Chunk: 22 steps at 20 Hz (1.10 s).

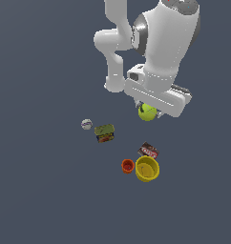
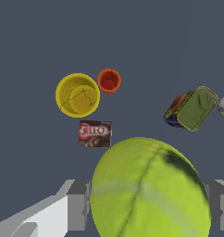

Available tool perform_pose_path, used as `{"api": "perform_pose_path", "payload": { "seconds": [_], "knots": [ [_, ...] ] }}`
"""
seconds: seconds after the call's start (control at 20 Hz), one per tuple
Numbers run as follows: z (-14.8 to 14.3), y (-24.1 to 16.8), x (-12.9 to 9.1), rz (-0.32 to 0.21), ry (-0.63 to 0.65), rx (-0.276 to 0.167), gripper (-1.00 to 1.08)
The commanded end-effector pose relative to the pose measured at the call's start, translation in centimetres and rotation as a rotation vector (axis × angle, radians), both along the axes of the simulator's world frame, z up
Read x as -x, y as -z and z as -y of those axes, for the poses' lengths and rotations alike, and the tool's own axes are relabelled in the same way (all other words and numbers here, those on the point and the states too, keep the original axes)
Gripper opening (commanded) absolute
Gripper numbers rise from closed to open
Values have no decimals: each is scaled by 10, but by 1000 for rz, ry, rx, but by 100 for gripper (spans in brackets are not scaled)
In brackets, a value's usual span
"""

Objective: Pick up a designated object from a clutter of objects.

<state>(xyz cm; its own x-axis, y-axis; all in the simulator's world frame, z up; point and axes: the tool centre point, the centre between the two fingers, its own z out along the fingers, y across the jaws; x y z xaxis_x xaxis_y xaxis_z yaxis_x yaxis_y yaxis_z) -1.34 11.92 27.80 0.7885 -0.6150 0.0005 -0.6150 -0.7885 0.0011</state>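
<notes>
The yellow-green tennis ball [image 1: 146,112] sits between my gripper's fingers, lifted well above the floor, partly hidden under the hand in the exterior view. In the wrist view the ball [image 2: 151,190] fills the foreground with a grey finger [image 2: 77,210] on each side of it. My gripper [image 1: 148,110] is shut on the ball. Below lie the rest of the clutter: a white-grey ball [image 1: 87,124], a green-brown box [image 1: 104,133], a dark red-labelled box [image 1: 148,151], a small orange cup [image 1: 128,166] and a yellow bowl [image 1: 147,169].
The flat dark grey floor [image 1: 41,190] spreads all round the items. In the wrist view the yellow bowl [image 2: 77,95] and orange cup [image 2: 108,81] stand side by side, with the red-labelled box [image 2: 95,134] near them and the green-brown box [image 2: 192,109] apart.
</notes>
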Motion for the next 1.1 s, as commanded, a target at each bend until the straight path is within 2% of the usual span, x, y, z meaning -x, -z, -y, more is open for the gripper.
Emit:
{"api": "perform_pose_path", "payload": {
  "seconds": [0.0, 0.55, 1.05],
  "knots": [
    [-9, -17, -11, 1, 0, 0, -100],
    [-41, -71, -48, 0, 1, -1, -100],
    [-52, -91, -63, 0, 1, -1, -100]
  ]
}}
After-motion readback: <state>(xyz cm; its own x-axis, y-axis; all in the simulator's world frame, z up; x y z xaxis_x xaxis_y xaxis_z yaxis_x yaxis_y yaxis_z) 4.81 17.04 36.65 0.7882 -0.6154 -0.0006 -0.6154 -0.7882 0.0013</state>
